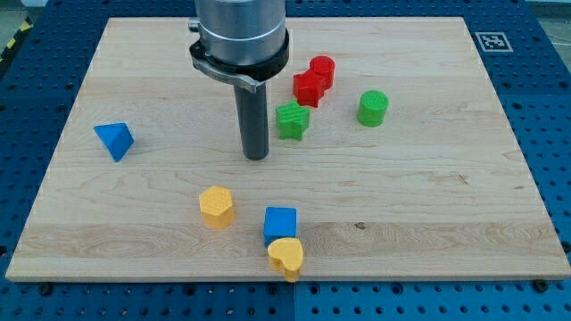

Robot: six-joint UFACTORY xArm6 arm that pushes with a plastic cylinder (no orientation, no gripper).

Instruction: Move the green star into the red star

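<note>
The green star (293,120) lies on the wooden board, just below and to the left of the red star (309,87); the two are close, almost touching. A red cylinder (322,70) sits against the red star's upper right. My tip (257,156) rests on the board to the lower left of the green star, a short gap away from it.
A green cylinder (373,108) lies right of the green star. A blue triangle (114,140) is at the view's left. A yellow block (217,206), a blue cube (279,223) and a yellow heart (286,258) lie near the board's bottom edge (285,278).
</note>
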